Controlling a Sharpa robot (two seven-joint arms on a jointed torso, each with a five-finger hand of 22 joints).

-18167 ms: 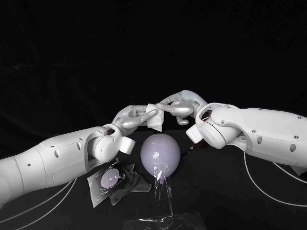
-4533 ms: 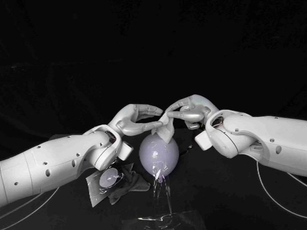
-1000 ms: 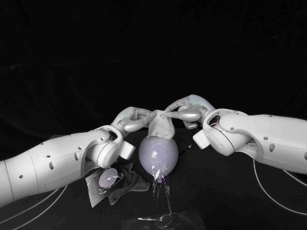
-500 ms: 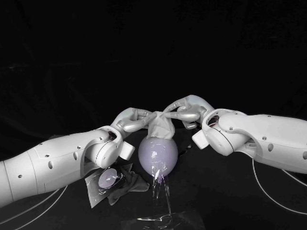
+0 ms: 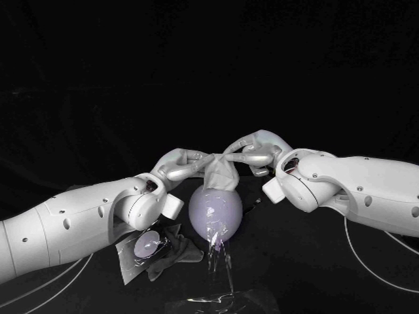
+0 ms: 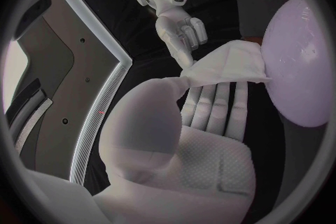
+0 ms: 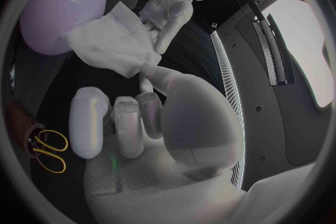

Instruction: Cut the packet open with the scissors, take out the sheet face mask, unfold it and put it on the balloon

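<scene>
When you look from the head view, the left hand (image 5: 179,165) and the right hand (image 5: 252,149) both pinch the mask (image 5: 219,174), just over the top of the balloon (image 5: 215,212). From the left wrist view, the mask touches the balloon. From the right wrist view, the scissors (image 7: 46,149) lie apart from the mask.

- My left hand (image 5: 183,165), reaching in from the left, pinches the sheet mask (image 5: 219,173).
- My right hand (image 5: 255,149) meets it from the right, pinching the same mask.
</scene>
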